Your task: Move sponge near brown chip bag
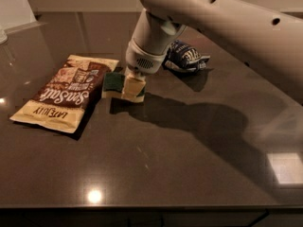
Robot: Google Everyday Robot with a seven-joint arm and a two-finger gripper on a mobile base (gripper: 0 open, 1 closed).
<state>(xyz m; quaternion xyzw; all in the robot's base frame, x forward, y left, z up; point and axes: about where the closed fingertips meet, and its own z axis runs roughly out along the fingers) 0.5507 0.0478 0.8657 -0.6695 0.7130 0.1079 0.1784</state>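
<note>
The brown chip bag (61,92) lies flat on the dark table at the left, with "Sea Salt" script on its brown middle. The sponge (113,83), dark green on top and pale yellow below, is right beside the bag's right edge. My gripper (133,87) comes down from the pale arm above and is shut on the sponge's right part. The fingers cover that side of the sponge. I cannot tell whether the sponge rests on the table or hangs just above it.
A small balled-up dark blue and white bag (185,56) lies behind the arm, to the right of the gripper. The dark tabletop (189,164) runs to a front edge near the bottom. The arm's shadow falls across the table to the right.
</note>
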